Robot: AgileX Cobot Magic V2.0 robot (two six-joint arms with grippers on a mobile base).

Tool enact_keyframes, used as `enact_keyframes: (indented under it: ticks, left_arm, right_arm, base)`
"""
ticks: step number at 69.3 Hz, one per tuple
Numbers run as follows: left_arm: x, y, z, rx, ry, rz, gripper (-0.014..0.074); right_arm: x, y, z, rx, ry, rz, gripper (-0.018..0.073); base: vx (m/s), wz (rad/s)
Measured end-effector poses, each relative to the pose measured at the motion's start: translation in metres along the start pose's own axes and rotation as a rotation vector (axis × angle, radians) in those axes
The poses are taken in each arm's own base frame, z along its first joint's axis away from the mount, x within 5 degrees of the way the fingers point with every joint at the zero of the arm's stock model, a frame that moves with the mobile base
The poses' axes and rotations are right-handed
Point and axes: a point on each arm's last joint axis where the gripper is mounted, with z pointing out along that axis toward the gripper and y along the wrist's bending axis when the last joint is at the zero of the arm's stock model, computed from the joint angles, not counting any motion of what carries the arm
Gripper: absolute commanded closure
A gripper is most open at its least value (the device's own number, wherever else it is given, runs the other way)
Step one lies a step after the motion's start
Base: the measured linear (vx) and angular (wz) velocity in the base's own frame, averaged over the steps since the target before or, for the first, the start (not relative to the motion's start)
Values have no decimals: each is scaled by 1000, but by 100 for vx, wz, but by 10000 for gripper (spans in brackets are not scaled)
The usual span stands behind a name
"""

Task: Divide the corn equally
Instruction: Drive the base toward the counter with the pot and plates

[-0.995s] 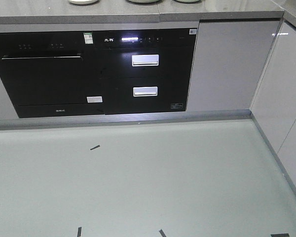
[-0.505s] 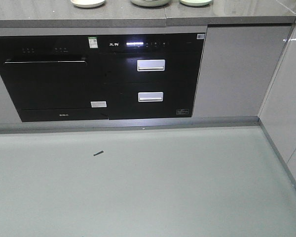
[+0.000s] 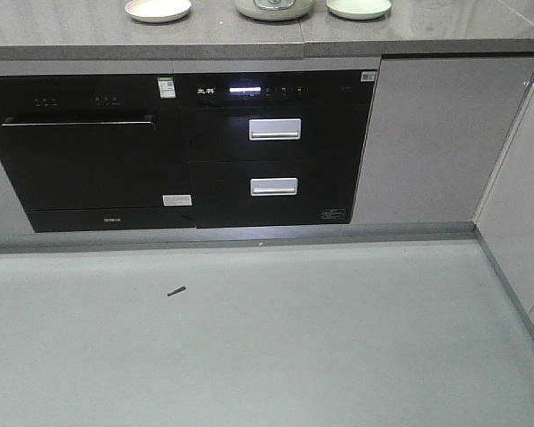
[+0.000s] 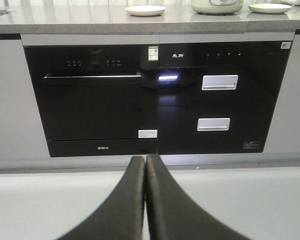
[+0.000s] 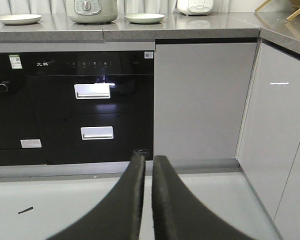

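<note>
left fingers [image 4: 132,190]: pressed flat together, nothing between them. the left gripper [image 4: 146,160] hangs low, well below the cooker [image 4: 217,5] and short of it.
right fingers [image 5: 167,195]: a thin slit between them, nothing held. the right gripper [image 5: 149,159] is also low, below and to the right of the cooker.
corn: not visible in any view. can't tell if it sits behind the cooker or somewhere off frame.
plates: cream plate [image 3: 158,9] left of the cooker, green plate [image 3: 359,8] right of it. both look empty from here.
counter [image 3: 71,36]: carries the cooker. only its front strip shows in the front view.
drawers [image 3: 274,169]: black glass fronts directly below the cooker, with silver handles.
floor [image 3: 249,356]: bare between the base and the cabinets under the cooker, with one small black scrap [image 3: 176,291].
risk, search: with no corn located, the count is unknown and the split could come out uneven.
risk, approach: both arms sit below the counter edge. if the base rolls toward the cooker, the fingers could hit the glass fronts.
risk, reach: the plates flank the cooker closely, so a sweep could knock a plate or the cooker.
risk, grasp: both pairs of fingers need to spread before they can take a cob.
</note>
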Motion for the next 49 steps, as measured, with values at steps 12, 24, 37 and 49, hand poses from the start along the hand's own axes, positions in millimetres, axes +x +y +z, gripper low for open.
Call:
enact_keyframes:
  ticks: [12, 24, 37, 49]
  left_arm:
    - [0, 0, 0, 0, 0, 0, 605]
    - [0, 0, 0, 0, 0, 0, 605]
    - [0, 0, 0, 0, 0, 0, 605]
    - [0, 0, 0, 0, 0, 0, 605]
  right_arm:
    - [0, 0, 0, 0, 0, 0, 567]
    - [0, 0, 0, 0, 0, 0, 567]
    - [0, 0, 0, 0, 0, 0, 567]
    - [0, 0, 0, 0, 0, 0, 567]
  base:
    - [11, -1]
    - [11, -2]
    - [12, -2]
    - [13, -4]
